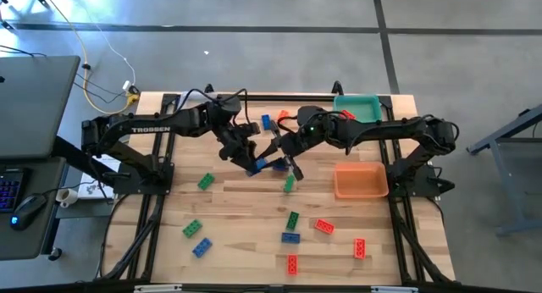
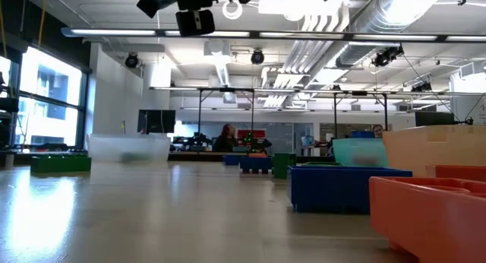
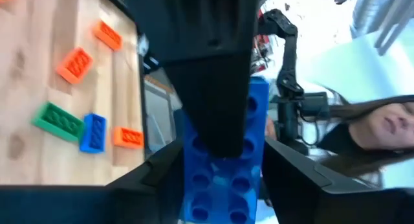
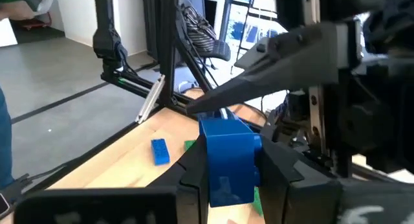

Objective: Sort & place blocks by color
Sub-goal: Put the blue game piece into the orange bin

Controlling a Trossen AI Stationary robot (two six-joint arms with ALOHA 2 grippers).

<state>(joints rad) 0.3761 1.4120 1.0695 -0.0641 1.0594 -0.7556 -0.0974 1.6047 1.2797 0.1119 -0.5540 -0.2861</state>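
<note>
A blue block (image 1: 269, 164) hangs in the air over the middle of the table, between my two grippers. My right gripper (image 4: 226, 182) comes in from the table's right and is shut on it. My left gripper (image 3: 223, 191) comes in from the left and stands open. Its two fingers flank the block's other end (image 3: 223, 185), with narrow gaps on either side. Loose red, green and blue blocks lie on the wooden table, among them a green one (image 1: 206, 181) and a red one (image 1: 324, 226). My right gripper pinches the blue block by its two opposite sides (image 4: 217, 175) between its two fingers. It comes nearly level from the table's right side. The block sticks out forward past the fingertips and is lifted clear of the table.
A teal tray (image 1: 357, 107) stands at the far right and an orange tray (image 1: 361, 179) at the right. Several blocks lie near the front edge, such as a blue one (image 1: 290, 237). A person (image 3: 375, 130) shows beyond the table in the left wrist view.
</note>
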